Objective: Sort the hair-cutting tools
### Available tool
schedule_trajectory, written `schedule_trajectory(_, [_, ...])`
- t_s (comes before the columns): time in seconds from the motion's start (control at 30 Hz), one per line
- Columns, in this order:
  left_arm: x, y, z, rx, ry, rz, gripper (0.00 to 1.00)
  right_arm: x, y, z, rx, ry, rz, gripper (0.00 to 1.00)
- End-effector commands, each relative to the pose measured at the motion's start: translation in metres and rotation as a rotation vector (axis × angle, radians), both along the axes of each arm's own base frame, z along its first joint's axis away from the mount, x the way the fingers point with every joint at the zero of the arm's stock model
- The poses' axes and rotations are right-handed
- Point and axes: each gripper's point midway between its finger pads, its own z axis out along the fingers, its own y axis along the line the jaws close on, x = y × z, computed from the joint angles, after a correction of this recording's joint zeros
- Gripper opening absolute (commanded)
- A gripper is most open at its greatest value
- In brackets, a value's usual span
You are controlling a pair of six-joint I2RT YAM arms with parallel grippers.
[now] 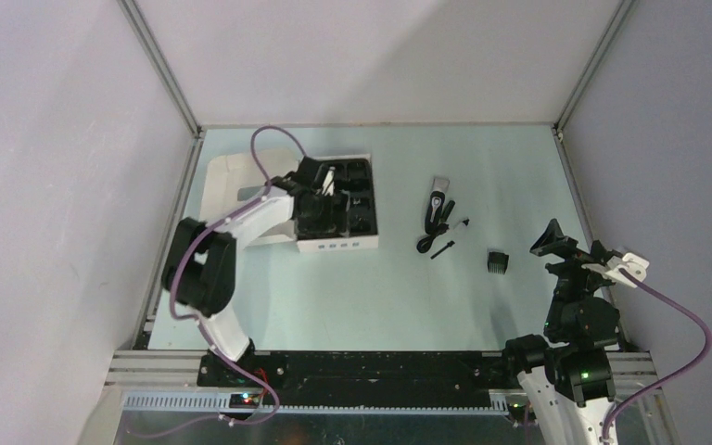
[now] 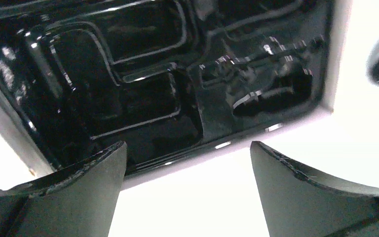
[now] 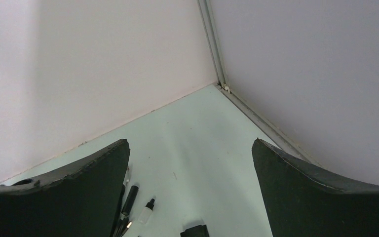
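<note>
Over the black tray, left jaws wide apart; right jaws likewise (empty), near the comb attachment.

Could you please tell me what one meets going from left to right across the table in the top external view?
White box with black tray → electric clipper → comb attachment → right gripper. The coiled cord and brush overlap the clipper's span, so they are left out.
</note>
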Motion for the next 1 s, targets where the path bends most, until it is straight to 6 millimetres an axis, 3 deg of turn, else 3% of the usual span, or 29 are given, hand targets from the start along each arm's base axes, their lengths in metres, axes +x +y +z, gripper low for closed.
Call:
schedule_trajectory(0.0, [-0.055, 0.064, -0.015, 0.207, 0.057, 0.068, 1.0, 0.003, 0.003, 0.002, -0.012, 0.003, 0.011, 0.99])
schedule_trajectory(0.1, [-0.082, 0.107, -0.023, 0.275, 0.096, 0.188, 1.0, 0.004, 0.004, 0.002, -0.013, 0.004, 0.019, 0.99])
schedule_trajectory(0.2, [-0.077, 0.114, 0.004, 0.263, 0.011, 0.249, 1.0, 0.004, 0.005, 0.002, -0.013, 0.004, 0.024, 0.99])
schedule_trajectory(0.27, [-0.062, 0.102, 0.032, 0.229, -0.065, 0.239, 1.0, 0.005, 0.006, 0.002, -0.015, 0.004, 0.028, 0.99])
schedule_trajectory(0.37, [-0.033, 0.06, 0.083, 0.117, -0.185, 0.183, 1.0, 0.004, 0.006, 0.003, -0.015, 0.002, 0.029, 0.99])
schedule_trajectory(0.5, [0.009, 0.018, 0.113, 0.011, -0.272, 0.161, 1.0, 0.003, 0.005, 0.003, -0.015, 0.0, 0.026, 0.99])
schedule_trajectory(0.53, [0.019, 0.011, 0.103, 0.018, -0.253, 0.161, 1.0, 0.003, 0.006, 0.003, -0.015, -0.001, 0.03, 0.99])
schedule_trajectory(0.57, [0.031, 0.004, 0.112, 0.003, -0.277, 0.163, 1.0, 0.003, 0.006, 0.003, -0.016, 0.0, 0.032, 0.99])
schedule_trajectory(0.6, [0.041, -0.002, 0.098, 0.019, -0.254, 0.163, 1.0, 0.003, 0.007, 0.003, -0.016, 0.0, 0.034, 0.99])
schedule_trajectory(0.7, [0.066, -0.024, 0.082, 0.008, -0.238, 0.135, 1.0, 0.004, 0.007, 0.002, -0.017, 0.004, 0.036, 0.99])
schedule_trajectory(0.8, [0.076, -0.042, 0.07, -0.004, -0.223, 0.102, 1.0, 0.003, 0.007, 0.003, -0.016, 0.002, 0.036, 0.99])
schedule_trajectory(0.97, [0.073, -0.058, 0.038, 0.011, -0.154, 0.052, 1.0, 0.003, 0.007, 0.002, -0.018, 0.004, 0.035, 0.99])
